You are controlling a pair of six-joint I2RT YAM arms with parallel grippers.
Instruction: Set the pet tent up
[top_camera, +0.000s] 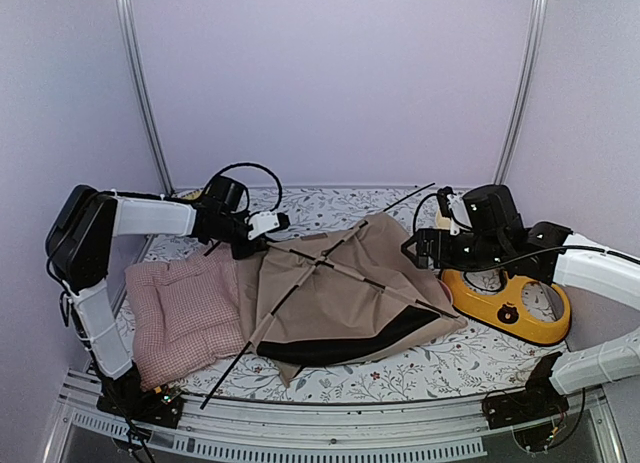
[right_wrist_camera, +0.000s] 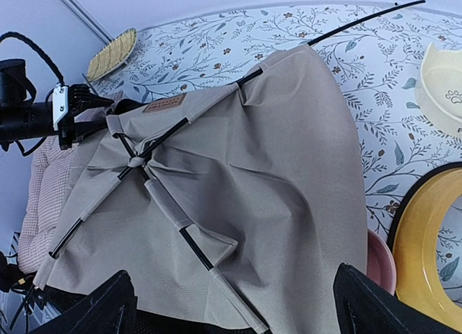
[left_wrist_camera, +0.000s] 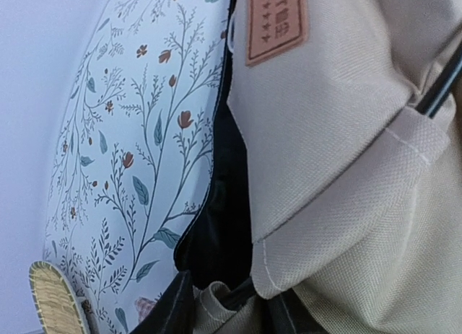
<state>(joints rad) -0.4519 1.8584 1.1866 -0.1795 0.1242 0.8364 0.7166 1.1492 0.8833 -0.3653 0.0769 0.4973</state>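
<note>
The tent (top_camera: pixel 340 293) lies collapsed flat on the floral cloth (top_camera: pixel 450 358). Its black panel (top_camera: pixel 340 345) faces the arms, the checked cushion (top_camera: pixel 185 313) touches its left side, and black poles (top_camera: pixel 300 273) cross over the middle of the fabric. Farther back, the right gripper (top_camera: pixel 420 248) hangs just beside the tent's right edge, near a yellow ring (top_camera: pixel 480 301), jaws spread wide and grasping nothing. The left gripper (top_camera: pixel 268 228) sits at the tent's far-left corner near the brown label (left_wrist_camera: pixel 276 20) with fabric bunched between its fingers (left_wrist_camera: pixel 172 309); whether it clamps that fabric cannot be told.
</note>
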